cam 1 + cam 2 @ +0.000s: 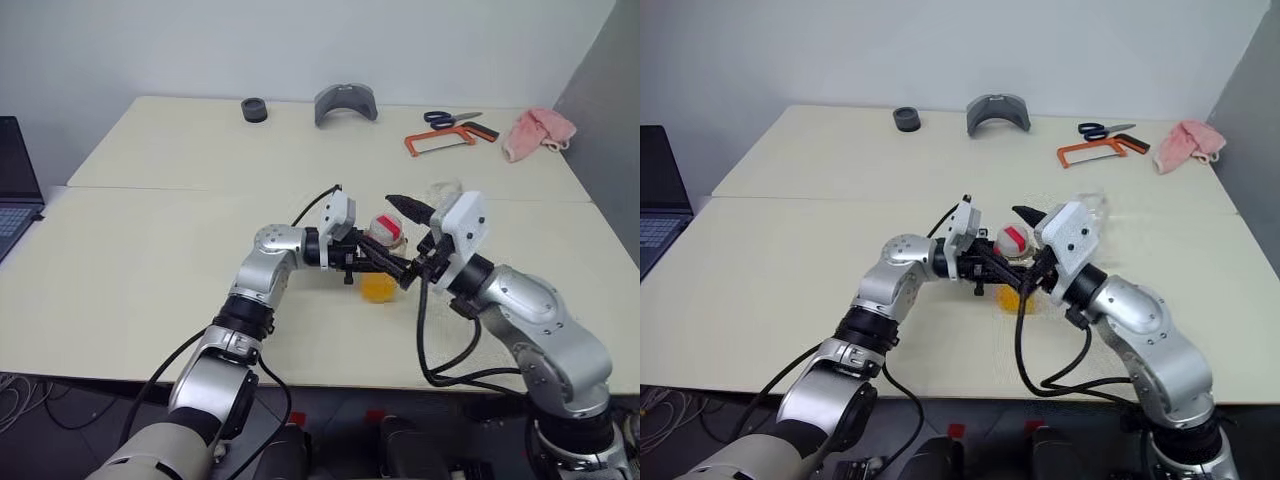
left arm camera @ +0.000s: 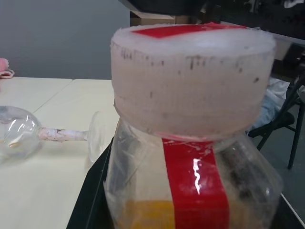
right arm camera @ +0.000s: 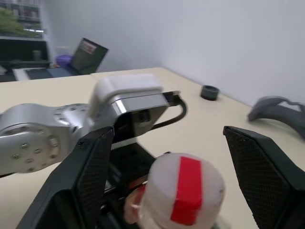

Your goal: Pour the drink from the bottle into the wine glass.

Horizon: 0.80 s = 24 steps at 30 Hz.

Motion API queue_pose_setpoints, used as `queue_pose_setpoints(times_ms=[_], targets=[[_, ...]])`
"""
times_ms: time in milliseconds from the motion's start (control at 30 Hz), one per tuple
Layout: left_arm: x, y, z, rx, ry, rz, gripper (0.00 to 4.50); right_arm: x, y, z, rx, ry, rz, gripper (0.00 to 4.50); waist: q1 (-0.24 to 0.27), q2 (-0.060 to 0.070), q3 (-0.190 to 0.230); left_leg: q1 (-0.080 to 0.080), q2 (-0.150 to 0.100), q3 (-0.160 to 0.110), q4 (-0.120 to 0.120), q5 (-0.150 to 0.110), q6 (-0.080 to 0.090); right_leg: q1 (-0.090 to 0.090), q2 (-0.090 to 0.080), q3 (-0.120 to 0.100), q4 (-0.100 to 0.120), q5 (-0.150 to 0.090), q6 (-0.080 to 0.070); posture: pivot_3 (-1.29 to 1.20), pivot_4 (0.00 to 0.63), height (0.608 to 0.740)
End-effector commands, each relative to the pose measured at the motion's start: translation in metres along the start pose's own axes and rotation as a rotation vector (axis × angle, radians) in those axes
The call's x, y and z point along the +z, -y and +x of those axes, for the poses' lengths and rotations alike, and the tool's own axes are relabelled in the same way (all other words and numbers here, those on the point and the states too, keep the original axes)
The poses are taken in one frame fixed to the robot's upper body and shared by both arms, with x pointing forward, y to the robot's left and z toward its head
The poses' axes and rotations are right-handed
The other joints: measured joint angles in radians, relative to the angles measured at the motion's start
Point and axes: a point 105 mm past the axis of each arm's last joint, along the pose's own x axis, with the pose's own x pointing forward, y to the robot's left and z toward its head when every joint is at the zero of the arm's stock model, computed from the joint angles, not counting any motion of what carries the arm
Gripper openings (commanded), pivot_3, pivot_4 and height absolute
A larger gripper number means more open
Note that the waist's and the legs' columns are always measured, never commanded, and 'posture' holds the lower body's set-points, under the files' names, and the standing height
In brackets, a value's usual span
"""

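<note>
Left eye view, frame centre: the left gripper [image 1: 385, 262], reaching level toward the right, is clamped on the bottle [image 1: 383, 262], which stands upright with its cap [image 3: 183, 193] on and the drink [image 1: 378, 288] low inside. The right gripper [image 3: 178, 183] straddles the cap, fingers [image 3: 88, 176] spread wide, not touching. The wine glass [image 2: 28, 133] lies on its side on the surface [image 1: 150, 270] beyond.
</note>
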Motion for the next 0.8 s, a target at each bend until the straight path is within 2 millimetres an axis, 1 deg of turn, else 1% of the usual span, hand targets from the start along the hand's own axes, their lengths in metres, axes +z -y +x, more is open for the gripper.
queue_pose_setpoints(times_ms=[33, 167, 267, 300, 333, 400, 433, 533, 633, 700, 767, 800], targets=[[0.016, -0.002, 0.005, -0.019, 0.025, 0.068, 1.72, 0.007, 0.008, 0.001, -0.074, 0.033, -0.014, 3.9, 0.0, 0.0, 0.0, 0.0, 0.0, 0.0, 0.0, 0.0, 0.0, 0.0, 0.0, 0.0, 0.0, 0.0, 0.0, 0.0, 0.15, 0.74], [0.016, -0.002, 0.005, -0.02, 0.023, 0.072, 1.72, 0.002, 0.008, 0.0, -0.055, 0.006, -0.004, 3.9, 0.0, 0.0, 0.0, 0.0, 0.0, 0.0, 0.0, 0.0, 0.0, 0.0, 0.0, 0.0, 0.0, 0.0, 0.0, 0.0, 0.15, 0.74], [0.016, -0.002, 0.005, -0.017, 0.02, 0.074, 1.72, -0.002, 0.007, -0.001, -0.035, -0.016, 0.006, 3.37, 0.0, 0.0, 0.0, 0.0, 0.0, 0.001, 0.0, 0.0, 0.0, 0.0, 0.0, 0.0, 0.0, 0.0, 0.0, 0.0, 0.15, 0.74], [0.015, -0.002, 0.004, -0.016, 0.019, 0.075, 1.72, -0.003, 0.005, -0.001, -0.022, -0.026, 0.01, 3.08, 0.0, 0.0, 0.0, 0.0, 0.0, 0.001, 0.0, 0.0, 0.0, 0.0, 0.0, 0.0, 0.0, 0.0, 0.0, 0.0, 0.15, 0.74], [0.015, -0.002, 0.004, -0.015, 0.018, 0.075, 1.72, -0.004, 0.004, -0.001, -0.015, -0.028, 0.014, 2.64, 0.0, 0.0, 0.0, 0.0, 0.0, 0.001, 0.0, 0.0, 0.0, 0.0, 0.0, 0.0, 0.0, 0.0, 0.0, 0.0, 0.15, 0.74], [0.015, -0.003, 0.003, -0.013, 0.017, 0.076, 1.72, -0.004, 0.003, 0.0, -0.007, -0.028, 0.033, 2.06, 0.0, 0.0, 0.0, 0.0, 0.0, 0.001, 0.0, 0.0, 0.0, 0.0, 0.0, 0.0, 0.0, 0.0, 0.0, 0.0, 0.15, 0.74], [0.015, -0.003, 0.003, -0.012, 0.016, 0.077, 1.71, -0.004, 0.002, -0.001, 0.002, -0.028, 0.037, 1.88, 0.0, 0.0, 0.0, 0.0, 0.0, 0.001, 0.0, 0.0, 0.0, 0.0, 0.0, 0.0, 0.0, 0.0, 0.0, 0.0, 0.15, 0.74], [0.015, -0.003, 0.002, -0.011, 0.013, 0.078, 1.71, -0.005, -0.003, -0.001, 0.051, -0.031, 0.04, 1.89, 0.0, 0.0, 0.0, 0.0, 0.0, 0.001, 0.0, 0.0, 0.0, 0.0, 0.0, 0.0, 0.0, 0.0, 0.0, 0.0, 0.15, 0.74], [0.015, -0.002, 0.001, -0.022, 0.005, 0.08, 1.71, 0.002, -0.014, -0.003, 0.207, 0.02, 0.006, 1.89, 0.0, 0.0, 0.0, 0.0, 0.0, 0.001, 0.0, 0.0, 0.0, 0.0, 0.0, 0.0, 0.0, 0.0, 0.0, 0.0, 0.15, 0.74], [0.015, -0.002, -0.001, -0.037, -0.005, 0.084, 1.71, 0.008, -0.012, -0.004, 0.326, 0.059, -0.041, 1.89, -0.001, 0.0, 0.0, 0.0, -0.001, 0.004, 0.0, 0.0, 0.0, 0.0, 0.0, 0.0, 0.0, 0.0, 0.0, 0.0, 0.15, 0.74], [0.016, -0.001, -0.002, -0.06, -0.019, 0.094, 1.71, 0.005, -0.009, -0.006, 0.473, 0.034, -0.109, 1.89, -0.002, 0.0, 0.0, 0.001, -0.001, 0.006, 0.0, 0.0, 0.0, 0.0, 0.001, 0.0, 0.0, 0.0, 0.0, 0.0, 0.15, 0.74], [0.016, 0.0, -0.003, -0.07, -0.025, 0.098, 1.71, 0.004, -0.006, -0.007, 0.536, 0.01, -0.116, 1.89, -0.003, 0.0, 0.0, 0.001, -0.001, 0.007, 0.0, 0.0, 0.001, 0.001, 0.002, 0.0, -0.001, 0.0, 0.0, 0.0, 0.15, 0.74]])
